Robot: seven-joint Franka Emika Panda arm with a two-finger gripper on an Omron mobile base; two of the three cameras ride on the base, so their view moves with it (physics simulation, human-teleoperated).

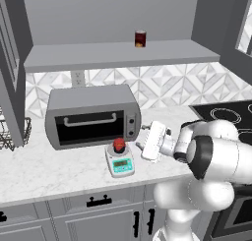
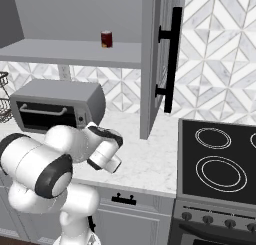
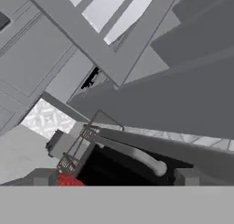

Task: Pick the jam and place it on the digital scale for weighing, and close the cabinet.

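Note:
The jam (image 1: 118, 145), a small jar with a red top, stands on the round platter of the digital scale (image 1: 120, 165) at the counter's front. My gripper (image 1: 140, 140) hovers just to the right of the jar, apart from it, fingers pointing left. In the hand view the gripper (image 3: 113, 177) is open, its tips wide apart, and the jam's red top (image 3: 68, 179) peeks in near the left tip. The cabinet (image 1: 123, 55) above stands open. Its right door (image 2: 159, 54) with a black bar handle swings out over the counter.
A taller dark red can (image 1: 140, 39) stands on the cabinet shelf. A grey toaster oven (image 1: 91, 116) sits right behind the scale. A wire rack (image 1: 12, 132) is at the far left, and a black stovetop (image 2: 220, 159) lies to the right.

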